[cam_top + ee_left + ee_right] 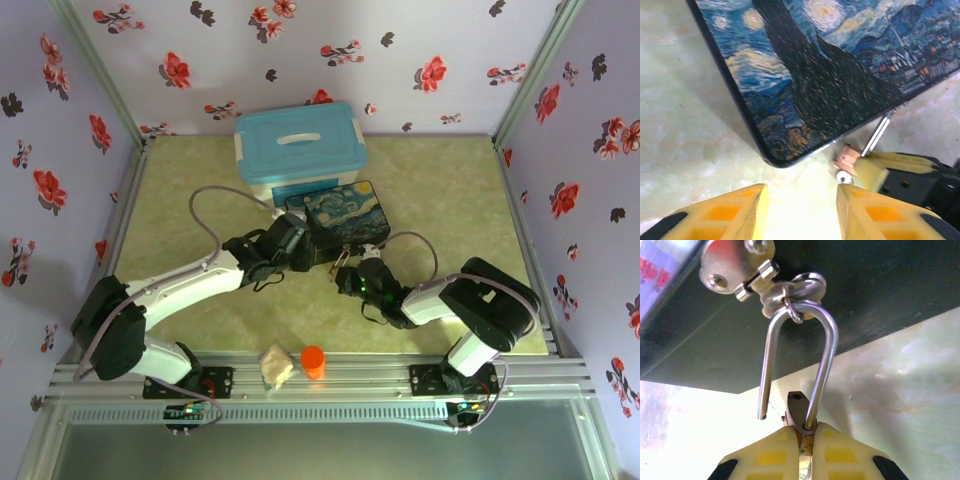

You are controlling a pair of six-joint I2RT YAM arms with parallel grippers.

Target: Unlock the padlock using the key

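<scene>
Now the right gripper (pixel 802 432) is pinched together, tips touching the hanging padlock (pixel 825 365) at its shackle; the left gripper (pixel 801 200) stands apart, just beside it.

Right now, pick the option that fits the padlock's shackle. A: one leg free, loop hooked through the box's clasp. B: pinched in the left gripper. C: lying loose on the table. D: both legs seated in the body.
A: one end of the shackle hangs free beside the padlock in the right gripper, its loop through the clasp ring.
</scene>
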